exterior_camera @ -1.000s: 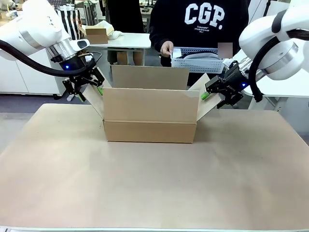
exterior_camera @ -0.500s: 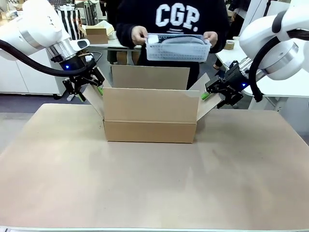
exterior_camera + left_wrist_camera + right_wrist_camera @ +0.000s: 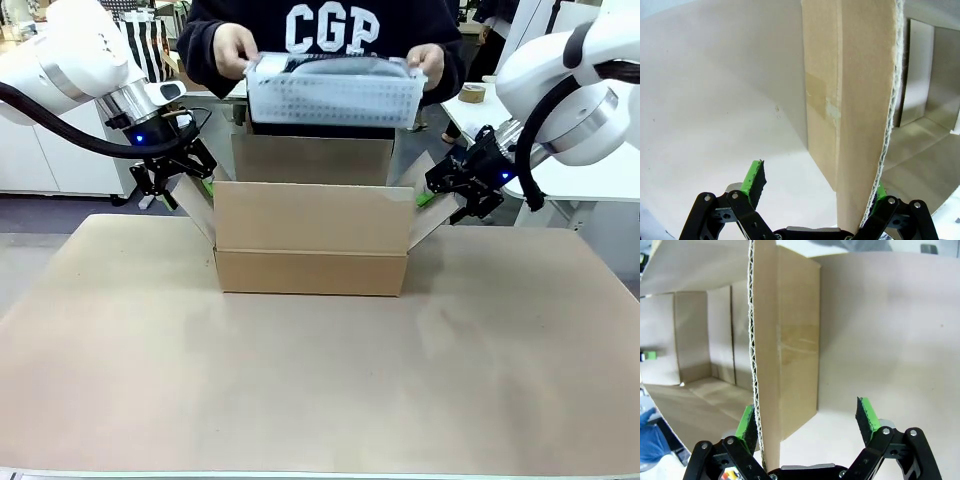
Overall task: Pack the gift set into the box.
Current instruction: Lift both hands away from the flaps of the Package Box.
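Gift set held over the far flap, its long side lined up with the open box.

On the far middle of the counter [image 3: 300,390] stands the box [image 3: 310,240], long axis running left to right and top open. At its left end the left gripper [image 3: 186,184] straddles the left flap [image 3: 855,100], released, with one pad against the card and the other clear. At the right end the right gripper [image 3: 441,196] straddles the right flap [image 3: 765,340] in the same way, also released. Farther back and higher, a person's two hands [image 3: 236,46] hold the gift set [image 3: 330,95], a white basket, level above the far flap. Its long axis matches the box's, so it looks set to go forward and down between the two arms.
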`<state>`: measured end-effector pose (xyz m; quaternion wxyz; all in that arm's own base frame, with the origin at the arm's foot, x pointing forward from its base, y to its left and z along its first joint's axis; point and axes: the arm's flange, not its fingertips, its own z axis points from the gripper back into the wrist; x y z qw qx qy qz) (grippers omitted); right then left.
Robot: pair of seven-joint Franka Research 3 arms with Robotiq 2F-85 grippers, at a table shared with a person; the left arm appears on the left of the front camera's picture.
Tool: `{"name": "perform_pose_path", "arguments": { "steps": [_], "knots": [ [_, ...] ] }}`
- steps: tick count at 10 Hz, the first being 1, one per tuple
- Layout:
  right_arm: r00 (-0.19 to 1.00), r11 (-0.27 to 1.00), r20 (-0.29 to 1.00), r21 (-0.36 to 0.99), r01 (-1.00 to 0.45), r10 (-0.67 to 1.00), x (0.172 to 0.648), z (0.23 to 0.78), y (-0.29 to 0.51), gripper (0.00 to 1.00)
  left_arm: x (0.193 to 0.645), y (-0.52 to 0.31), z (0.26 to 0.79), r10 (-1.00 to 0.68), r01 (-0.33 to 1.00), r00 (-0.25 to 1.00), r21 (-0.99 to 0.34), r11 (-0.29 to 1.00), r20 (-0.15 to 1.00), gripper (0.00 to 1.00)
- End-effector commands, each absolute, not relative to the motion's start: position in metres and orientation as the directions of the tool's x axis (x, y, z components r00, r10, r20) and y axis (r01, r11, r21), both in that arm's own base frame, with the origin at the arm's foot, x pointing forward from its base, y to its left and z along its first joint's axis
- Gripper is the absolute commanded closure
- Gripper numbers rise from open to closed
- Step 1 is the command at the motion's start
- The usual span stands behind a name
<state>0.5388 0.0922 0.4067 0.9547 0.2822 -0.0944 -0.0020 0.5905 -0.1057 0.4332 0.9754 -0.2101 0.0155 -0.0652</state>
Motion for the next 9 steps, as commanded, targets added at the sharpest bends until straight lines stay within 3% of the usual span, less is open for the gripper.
{"name": "perform_pose_path", "arguments": {
  "steps": [1, 9],
  "knots": [
    [0.982, 0.855, 0.176, 0.518, -0.029, -0.073, 0.5417, 0.4103, 0.0957, 0.0, 0.5895, -0.1054, 0.4342, -0.124, 0.112, 0.992, -0.396, 0.911, -0.005, 0.0],
    [0.982, 0.855, 0.176, 0.518, -0.029, -0.073, 0.5417, 0.4103, 0.0957, 0.0, 0.5895, -0.1054, 0.4342, -0.124, 0.112, 0.992, -0.396, 0.911, -0.005, 0.0]
  ]
}}
